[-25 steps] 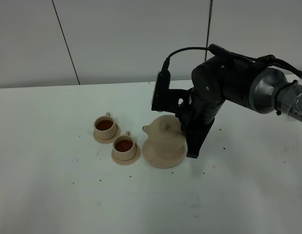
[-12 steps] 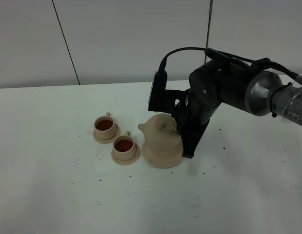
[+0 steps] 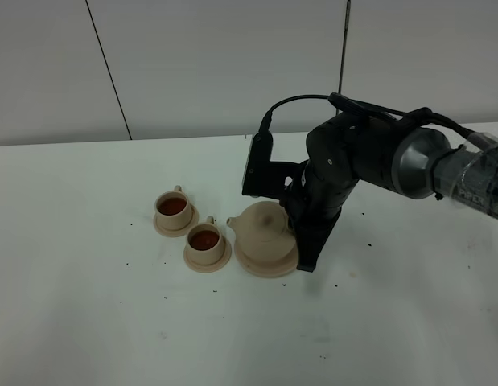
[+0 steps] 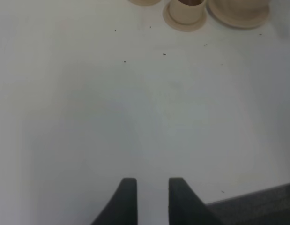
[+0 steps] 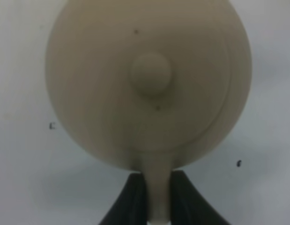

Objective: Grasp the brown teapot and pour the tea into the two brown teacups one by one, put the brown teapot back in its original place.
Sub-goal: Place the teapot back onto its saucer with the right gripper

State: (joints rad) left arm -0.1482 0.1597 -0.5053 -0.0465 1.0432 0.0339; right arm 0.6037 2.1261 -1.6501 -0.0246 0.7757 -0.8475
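Both brown teacups, the far one (image 3: 172,207) and the near one (image 3: 204,240), have dark tea in them, so your pouring looks done. Each cup sits on its own small saucer, left of the middle of the white table (image 3: 80,305). What is left is the last part: putting the brown teapot (image 3: 265,229) back and letting go. You can see the teapot on or just over the big round saucer (image 3: 269,267), right beside the near cup. From above it is hard to tell if the pot rests fully on the saucer or hangs a tiny bit over it. Your right gripper (image 5: 159,197) is clamped on the teapot's handle (image 5: 158,183); in the right wrist view the two dark fingers (image 5: 131,199) squeeze the pale handle from both sides. The teapot stands upright, with its lid knob (image 5: 151,74) pointing up. Its spout (image 3: 232,222) points left, toward the near cup, and its handle points right, into the gripper. So the long line of the pot, spout to handle, runs left to right across the table. Your left gripper (image 4: 152,199) holds nothing. Its fingers stand a little apart over bare table, well on the near side of the cups.
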